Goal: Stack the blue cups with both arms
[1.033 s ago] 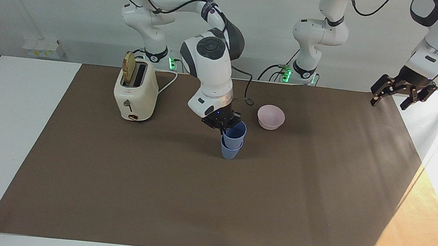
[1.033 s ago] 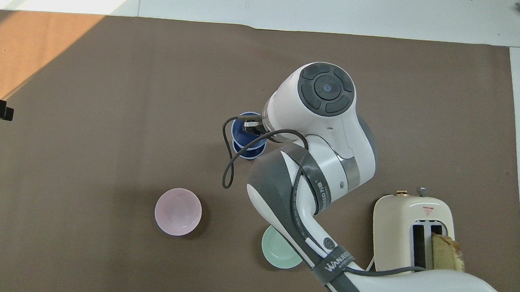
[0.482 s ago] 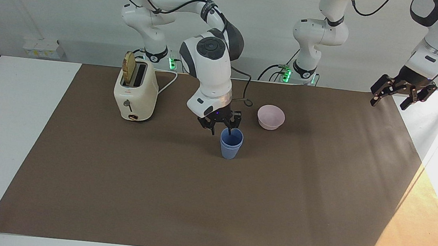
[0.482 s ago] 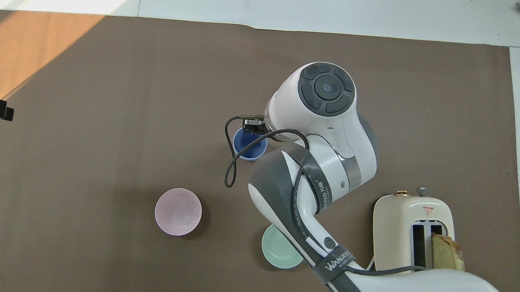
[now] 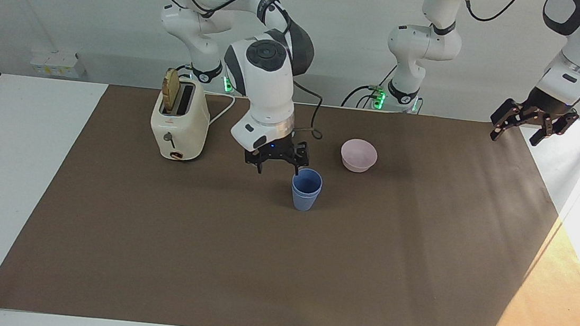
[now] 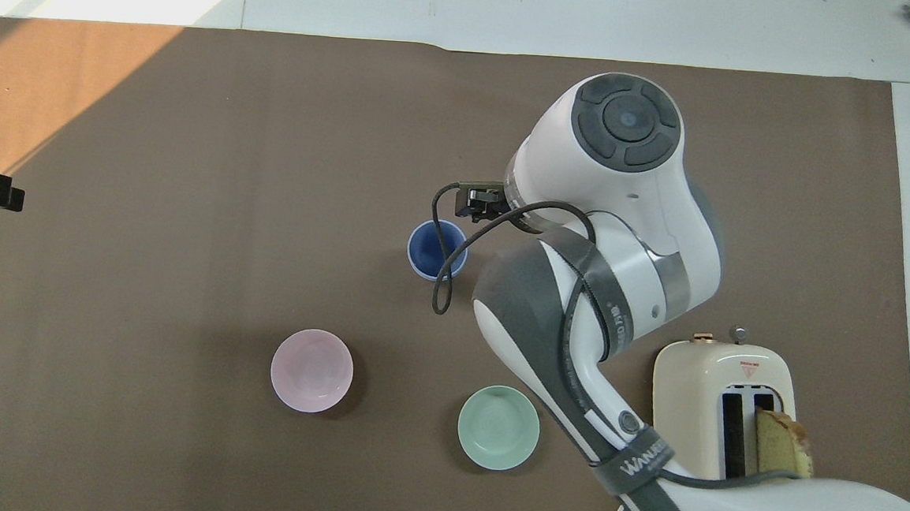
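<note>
white table (image 5: 13,168), brown mat (image 5: 206,261), toaster (image 5: 179,125), bowls, seemingly nested blue cups (image 5: 306,189)

Robot lab — bench-mounted arms (image 5: 271,76)

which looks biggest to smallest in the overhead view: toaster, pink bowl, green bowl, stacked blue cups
1. toaster
2. pink bowl and mint-green bowl: they look alike in size, so no ranking between them
3. stacked blue cups, the smallest outline

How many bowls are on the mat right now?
2. The pink bowl sits nearer the robots than the blue cups, toward the left arm's end; the mint-green bowl shows only overhead, between it and the toaster.
</note>
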Robot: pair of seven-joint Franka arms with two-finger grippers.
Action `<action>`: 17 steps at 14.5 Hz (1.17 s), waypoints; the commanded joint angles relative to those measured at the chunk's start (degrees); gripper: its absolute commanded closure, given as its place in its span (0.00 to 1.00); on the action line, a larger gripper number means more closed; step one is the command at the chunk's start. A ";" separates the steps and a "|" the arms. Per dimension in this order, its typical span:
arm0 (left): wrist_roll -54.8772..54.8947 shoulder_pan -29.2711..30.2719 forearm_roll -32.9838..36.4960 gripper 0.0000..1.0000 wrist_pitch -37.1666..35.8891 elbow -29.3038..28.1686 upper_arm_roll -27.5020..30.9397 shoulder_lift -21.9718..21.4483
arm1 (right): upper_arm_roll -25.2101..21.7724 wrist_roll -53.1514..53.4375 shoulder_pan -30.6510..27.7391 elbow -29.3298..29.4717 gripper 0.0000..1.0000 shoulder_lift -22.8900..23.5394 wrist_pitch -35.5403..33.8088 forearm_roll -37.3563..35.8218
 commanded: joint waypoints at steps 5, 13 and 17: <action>-0.14 0.28 1.48 0.00 -1.11 1.65 -0.42 0.62 | 0.37 -16.24 -10.54 1.36 0.00 -9.33 -14.12 -0.88; -0.06 0.55 1.40 0.00 -4.81 5.70 -0.42 3.27 | 0.28 -32.62 -23.91 0.24 0.00 -13.02 -17.75 1.67; 0.03 0.46 1.40 0.00 -4.11 5.70 -0.50 3.53 | 0.28 -32.71 -24.18 -4.60 0.00 -15.49 -13.37 1.67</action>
